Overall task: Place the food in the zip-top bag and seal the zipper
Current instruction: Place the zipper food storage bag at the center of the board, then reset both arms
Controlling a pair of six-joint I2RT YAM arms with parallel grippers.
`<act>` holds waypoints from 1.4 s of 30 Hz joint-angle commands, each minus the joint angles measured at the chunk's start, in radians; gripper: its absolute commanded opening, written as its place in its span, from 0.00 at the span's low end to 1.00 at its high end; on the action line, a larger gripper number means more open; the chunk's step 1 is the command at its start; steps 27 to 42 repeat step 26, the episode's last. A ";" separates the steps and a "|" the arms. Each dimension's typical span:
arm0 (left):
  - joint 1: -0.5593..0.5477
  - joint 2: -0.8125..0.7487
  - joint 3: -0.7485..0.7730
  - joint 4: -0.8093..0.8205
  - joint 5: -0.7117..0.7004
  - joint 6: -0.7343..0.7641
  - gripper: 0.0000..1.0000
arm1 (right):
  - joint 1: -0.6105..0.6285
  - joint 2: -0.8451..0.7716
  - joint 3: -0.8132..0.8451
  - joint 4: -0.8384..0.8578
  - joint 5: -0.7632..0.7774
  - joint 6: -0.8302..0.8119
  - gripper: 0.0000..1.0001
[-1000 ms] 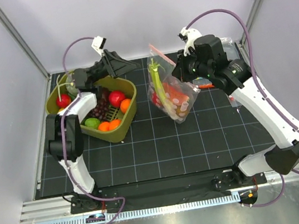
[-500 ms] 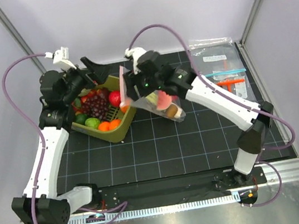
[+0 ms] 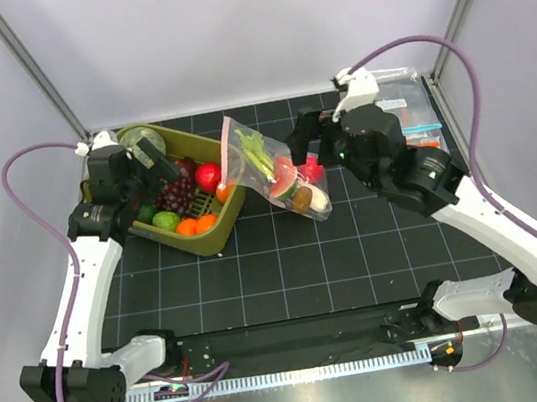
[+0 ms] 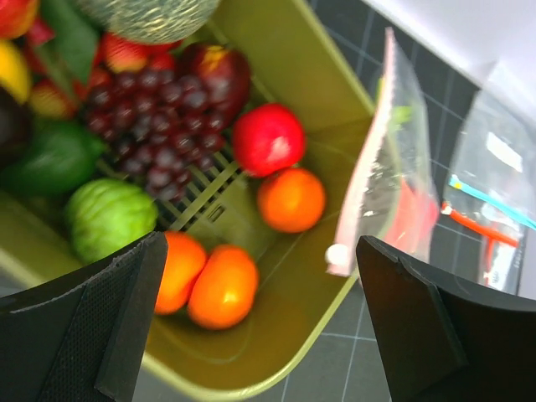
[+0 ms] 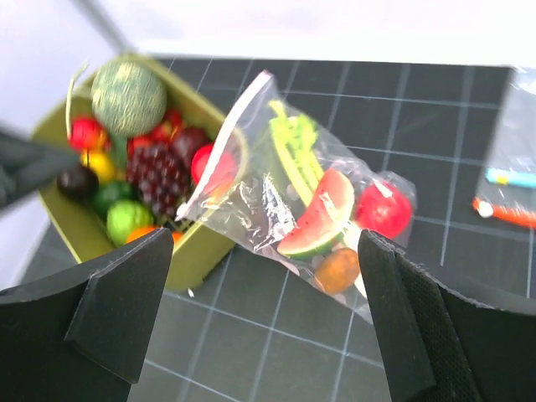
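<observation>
Plainly, the zip-top bag is seen lying on the mat just right of the olive bin, its pinkish zipper propped against the bin's right wall — leek, watermelon slice and tomato inside. It is held by neither gripper — the right gripper is spread wide above it, the left gripper likewise over the bin.

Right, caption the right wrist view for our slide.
Open right gripper over the zip-top bag of food beside the bin.
</observation>
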State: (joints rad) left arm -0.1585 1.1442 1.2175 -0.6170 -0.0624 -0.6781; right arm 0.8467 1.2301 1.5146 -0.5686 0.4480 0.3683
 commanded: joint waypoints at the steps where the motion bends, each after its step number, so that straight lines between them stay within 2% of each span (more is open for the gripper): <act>1: 0.004 -0.061 0.008 -0.113 -0.090 -0.035 1.00 | 0.003 -0.012 0.007 -0.149 0.237 0.217 1.00; 2: 0.004 -0.070 -0.005 -0.115 -0.076 -0.037 1.00 | 0.003 -0.012 0.010 -0.248 0.312 0.315 1.00; 5: 0.004 -0.103 -0.059 -0.076 0.013 -0.060 1.00 | 0.005 -0.030 -0.013 -0.371 0.385 0.391 0.99; 10: 0.004 -0.170 -0.176 0.016 0.168 -0.069 1.00 | 0.000 -0.075 -0.138 -0.442 0.494 0.393 1.00; 13: 0.004 -0.217 -0.257 0.060 0.225 -0.080 1.00 | -0.006 -0.104 -0.217 -0.439 0.480 0.391 1.00; 20: 0.004 -0.282 -0.320 0.072 0.233 -0.063 1.00 | -0.008 -0.090 -0.261 -0.402 0.455 0.386 1.00; 26: 0.004 -0.253 -0.312 0.074 0.234 -0.058 1.00 | -0.008 -0.054 -0.245 -0.369 0.434 0.327 1.00; 42: 0.004 -0.253 -0.312 0.074 0.234 -0.058 1.00 | -0.008 -0.054 -0.245 -0.369 0.434 0.327 1.00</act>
